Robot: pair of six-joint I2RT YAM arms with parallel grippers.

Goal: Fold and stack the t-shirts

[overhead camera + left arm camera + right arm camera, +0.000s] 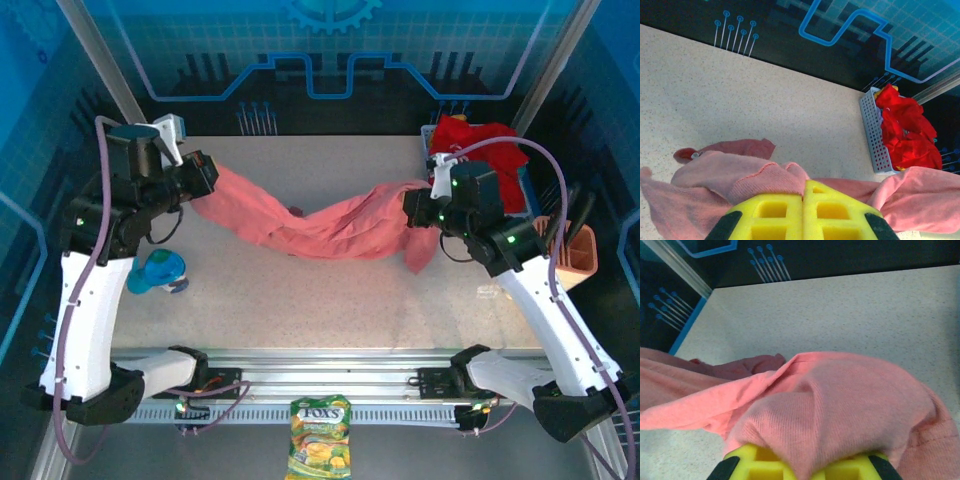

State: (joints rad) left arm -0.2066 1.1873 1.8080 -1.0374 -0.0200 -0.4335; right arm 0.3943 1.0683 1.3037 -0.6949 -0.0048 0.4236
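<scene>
A faded salmon-pink t-shirt (320,225) hangs stretched between both arms across the back of the table, sagging onto the surface in the middle. My left gripper (205,180) is shut on its left end; in the left wrist view the yellow pads (772,212) pinch a hemmed fold of the salmon-pink t-shirt (740,172). My right gripper (410,205) is shut on the other end, and the salmon-pink t-shirt (840,400) drapes over its yellow fingers (747,465). Bright red t-shirts (485,150) lie heaped in the white mesh basket (872,130) at the back right; the red t-shirts (905,130) fill it.
A blue-and-white object (157,272) lies on the table by the left arm. An orange holder (570,250) stands at the right edge. A candy bag (320,437) rests below the front rail. Bare tabletop (330,305) stretches in front of the shirt.
</scene>
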